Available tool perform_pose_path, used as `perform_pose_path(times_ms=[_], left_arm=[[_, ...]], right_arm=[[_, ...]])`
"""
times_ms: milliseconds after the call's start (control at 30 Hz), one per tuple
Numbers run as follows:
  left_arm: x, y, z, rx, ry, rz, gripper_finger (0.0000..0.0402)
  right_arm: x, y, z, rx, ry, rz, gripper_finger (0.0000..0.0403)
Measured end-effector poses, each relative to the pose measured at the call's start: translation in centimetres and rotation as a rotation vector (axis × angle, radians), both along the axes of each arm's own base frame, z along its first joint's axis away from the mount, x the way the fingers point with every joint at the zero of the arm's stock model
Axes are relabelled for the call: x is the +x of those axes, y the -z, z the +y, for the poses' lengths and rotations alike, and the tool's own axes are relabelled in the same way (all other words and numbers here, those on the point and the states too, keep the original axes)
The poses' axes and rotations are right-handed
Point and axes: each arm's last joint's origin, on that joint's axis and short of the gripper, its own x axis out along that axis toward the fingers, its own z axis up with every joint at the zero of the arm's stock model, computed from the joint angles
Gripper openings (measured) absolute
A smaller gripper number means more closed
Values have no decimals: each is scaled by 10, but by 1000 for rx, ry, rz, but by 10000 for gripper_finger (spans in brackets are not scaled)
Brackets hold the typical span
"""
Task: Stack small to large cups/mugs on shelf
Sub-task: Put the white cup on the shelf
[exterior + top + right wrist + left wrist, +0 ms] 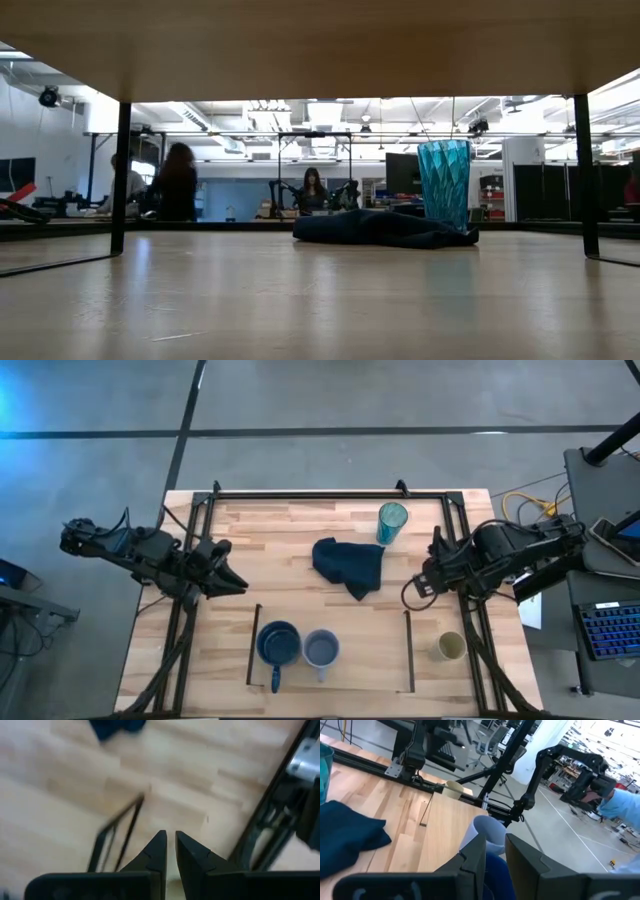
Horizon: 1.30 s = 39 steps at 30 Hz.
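Note:
The dark blue mug point(278, 645) and the small grey-blue cup point(321, 649) stand side by side, upright on their bases, on the shelf point(365, 650) at the table's near edge. The beige cup point(451, 647) stands on the table right of the shelf. The teal tumbler point(392, 522) stands upright at the far side, beside a crumpled dark blue cloth point(350, 566). My left gripper point(236, 582) hovers left of the cloth, slightly open and empty. My right gripper point(414, 589) points down right of the cloth; its fingertips point(171, 840) stand a little apart, with nothing between them.
Thin dark rails point(250, 645) point(409, 650) border the shelf's short sides. A black frame point(330, 493) runs along the table's far and side edges. Bare wood lies between the cloth and the shelf. In the low view, people sit in the room behind the tumbler point(443, 185).

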Motion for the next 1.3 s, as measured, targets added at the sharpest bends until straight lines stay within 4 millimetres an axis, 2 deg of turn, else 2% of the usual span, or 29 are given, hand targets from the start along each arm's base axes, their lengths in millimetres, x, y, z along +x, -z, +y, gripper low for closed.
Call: perform_pose_path(times_ms=[200, 533, 1000, 1300], left_arm=[[-4, 9, 1, 1, 0, 8, 59], [-9, 9, 3, -4, 0, -4, 59], [-8, 10, 3, -1, 0, 0, 59], [-5, 18, 2, -17, -3, 31, 59]], right_arm=[[-4, 1, 12, 95, -86, 37, 33], [-17, 7, 38, 197, -85, 133, 34], [-52, 19, 82, 168, 101, 264, 34], [-40, 33, 100, 87, 133, 252, 34]])
